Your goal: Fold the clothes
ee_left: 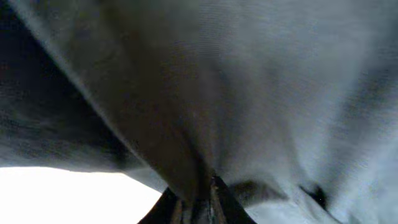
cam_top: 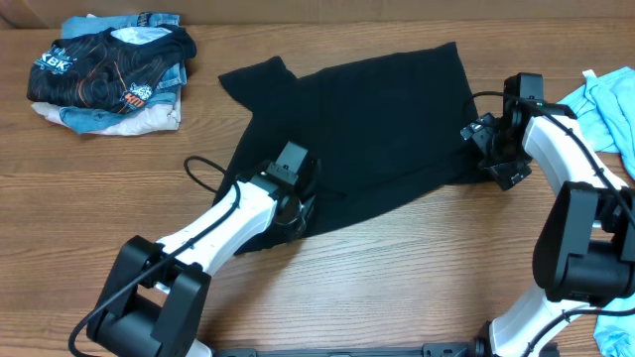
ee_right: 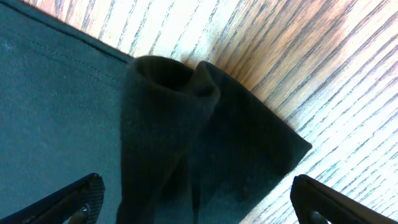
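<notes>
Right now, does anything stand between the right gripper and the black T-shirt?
Nothing visible does. The open right gripper hangs directly over a bunched corner of the black T-shirt, one finger at each side.

Overhead looks down on the table (cam_top: pixel 417 288) at a slant; both wrist views sit close on the black T-shirt (cam_top: pixel 367 119).

T-shirt (cam_top: pixel 367 119): one. Clothes pile (cam_top: pixel 109 74): one. Blue garment (cam_top: pixel 607 99): one. Left arm (cam_top: pixel 223 223), right arm (cam_top: pixel 558 154): two.

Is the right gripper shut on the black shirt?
No, the right gripper stands wide open around a bunched corner of the black T-shirt.
</notes>
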{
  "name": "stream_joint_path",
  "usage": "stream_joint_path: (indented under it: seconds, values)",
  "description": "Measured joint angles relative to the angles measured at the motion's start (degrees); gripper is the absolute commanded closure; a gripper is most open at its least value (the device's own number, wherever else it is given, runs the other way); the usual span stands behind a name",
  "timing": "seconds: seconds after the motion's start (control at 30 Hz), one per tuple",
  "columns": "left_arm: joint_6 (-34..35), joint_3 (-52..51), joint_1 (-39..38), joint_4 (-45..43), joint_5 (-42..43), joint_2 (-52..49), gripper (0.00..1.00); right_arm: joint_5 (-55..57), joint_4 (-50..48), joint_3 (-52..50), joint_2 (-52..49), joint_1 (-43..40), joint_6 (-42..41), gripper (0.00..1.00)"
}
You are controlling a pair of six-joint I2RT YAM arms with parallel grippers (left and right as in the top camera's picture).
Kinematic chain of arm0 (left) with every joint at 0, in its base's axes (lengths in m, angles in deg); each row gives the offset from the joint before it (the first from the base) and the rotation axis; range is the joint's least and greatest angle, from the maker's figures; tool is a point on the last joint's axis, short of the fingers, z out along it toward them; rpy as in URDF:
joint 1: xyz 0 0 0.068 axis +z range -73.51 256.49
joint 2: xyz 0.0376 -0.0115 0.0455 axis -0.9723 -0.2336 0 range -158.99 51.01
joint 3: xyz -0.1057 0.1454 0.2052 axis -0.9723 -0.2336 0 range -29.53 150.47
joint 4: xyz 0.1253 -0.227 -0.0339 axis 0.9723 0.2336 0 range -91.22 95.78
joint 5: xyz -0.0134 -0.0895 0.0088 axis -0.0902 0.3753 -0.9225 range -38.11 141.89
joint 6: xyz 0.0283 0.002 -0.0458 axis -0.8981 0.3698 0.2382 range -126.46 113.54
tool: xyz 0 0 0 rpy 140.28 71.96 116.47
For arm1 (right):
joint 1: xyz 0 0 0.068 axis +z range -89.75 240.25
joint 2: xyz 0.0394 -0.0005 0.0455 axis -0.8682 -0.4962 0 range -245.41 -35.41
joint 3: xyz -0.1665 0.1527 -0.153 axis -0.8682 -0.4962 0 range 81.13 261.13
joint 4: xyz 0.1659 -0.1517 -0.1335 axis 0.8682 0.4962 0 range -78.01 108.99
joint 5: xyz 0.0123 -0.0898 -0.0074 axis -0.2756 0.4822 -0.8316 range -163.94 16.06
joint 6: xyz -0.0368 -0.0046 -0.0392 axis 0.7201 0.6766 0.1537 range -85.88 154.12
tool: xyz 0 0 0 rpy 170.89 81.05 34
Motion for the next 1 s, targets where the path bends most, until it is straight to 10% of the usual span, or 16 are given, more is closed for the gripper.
stream_joint_path:
  seconds: [0.17,0.63,1.0]
  values:
    - [-1.36,2.84,0.0,0.11,0.11,0.0,0.89,0.0,-0.02,0.0,0.0,0.0,0.0,0.01]
    - [-12.57,12.63,2.64,0.48,-8.13,0.0,0.89,-0.22,-2.03,0.0,0.0,0.0,0.15,0.52]
    - [-22.51,12.87,11.76,-6.73,-10.51,0.0,0.88,-0.24,-3.37,0.0,0.0,0.0,0.07,0.69]
